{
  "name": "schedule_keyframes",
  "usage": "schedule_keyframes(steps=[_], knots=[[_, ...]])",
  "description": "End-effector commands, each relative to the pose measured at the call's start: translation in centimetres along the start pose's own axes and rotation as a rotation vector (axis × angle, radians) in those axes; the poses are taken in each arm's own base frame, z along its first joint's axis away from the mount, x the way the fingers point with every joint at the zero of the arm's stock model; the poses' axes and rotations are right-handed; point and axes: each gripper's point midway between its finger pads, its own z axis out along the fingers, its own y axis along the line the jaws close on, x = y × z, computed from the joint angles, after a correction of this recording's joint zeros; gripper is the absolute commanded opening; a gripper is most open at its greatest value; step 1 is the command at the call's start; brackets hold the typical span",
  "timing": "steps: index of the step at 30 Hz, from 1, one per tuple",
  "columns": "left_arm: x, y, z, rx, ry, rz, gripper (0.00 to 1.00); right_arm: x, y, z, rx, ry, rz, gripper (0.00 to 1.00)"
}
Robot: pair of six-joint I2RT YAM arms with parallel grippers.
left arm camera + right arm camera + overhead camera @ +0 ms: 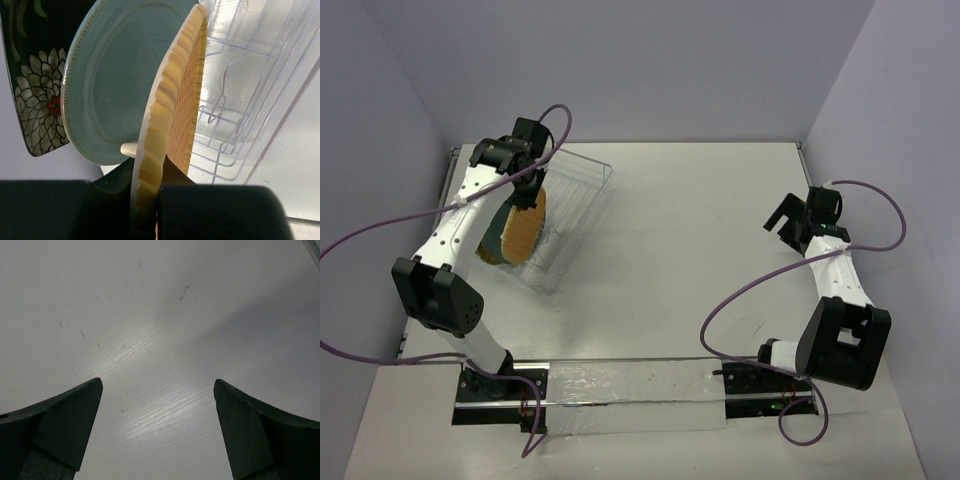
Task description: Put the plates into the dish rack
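My left gripper is shut on the rim of the orange-yellow woven plate and holds it on edge inside the clear wire dish rack. In the left wrist view my gripper pinches that plate at its lower rim. The teal-grey plate stands on edge just behind it, and the black flowered plate stands behind that. My right gripper is open and empty at the far right, over bare table.
The rack's right half shows bare wire slots beside the held plate. The rack stands at the table's back left, near the left wall. The table top lies between the rack and the right arm.
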Motion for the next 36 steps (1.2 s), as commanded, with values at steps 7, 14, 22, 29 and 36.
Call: schedule_keyframes(steps=[7,14,22,29,36], knots=[[-2.0,-1.0,0.3,-0.091,-0.002,0.032,0.08,-2.1,0.6,-0.7,-0.012,-0.076,-0.003,1.0],[-4.4,0.1,-2.0,-0.189,-0.092,-0.069,0.03,-2.1,0.8,-0.7,-0.016,-0.073,-0.005,1.0],[-2.8,0.5,-2.7,-0.179,-0.085,-0.077,0.02,-1.8,0.9,-0.4,-0.023,-0.059,-0.004,1.0],[-0.9,0.8,-3.5,-0.161,-0.082,-0.109,0.03,-1.7,0.9,-0.4,-0.027,-0.055,-0.005,1.0],[0.1,1.7,-3.6,-0.168,-0.076,-0.151,0.03,-1.7,1.1,-0.5,-0.032,-0.06,-0.007,1.0]])
